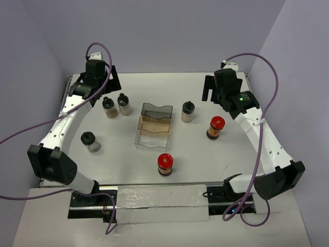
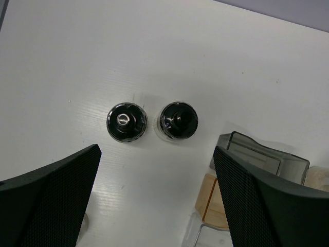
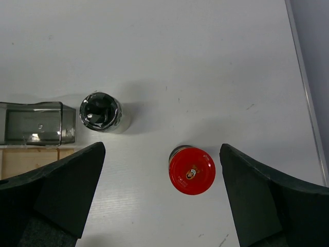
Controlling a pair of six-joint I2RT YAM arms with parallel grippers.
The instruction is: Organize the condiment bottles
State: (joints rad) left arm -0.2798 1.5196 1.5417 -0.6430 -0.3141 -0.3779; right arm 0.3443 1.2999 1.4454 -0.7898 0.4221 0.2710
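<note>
Right wrist view showed the red-capped jar [image 3: 192, 170] upright on the counter [image 3: 205, 62], straight beneath the right hand [image 3: 162, 149] and nearer its right finger. A lone black-capped jar [image 3: 101, 111] stood ahead-left. That hand gaped wide, empty. The left hand [image 2: 157, 150], also wide and empty, hung over 2 paired black-capped jars [image 2: 127, 121], just ahead of its fingers.

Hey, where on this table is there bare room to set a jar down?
Bare: the far strip behind the tray, between the left gripper and right gripper; also the near right, between the front red-capped jar and the right arm. Crowded: three black-capped jars left of the tray, two more jars right of it.
</note>
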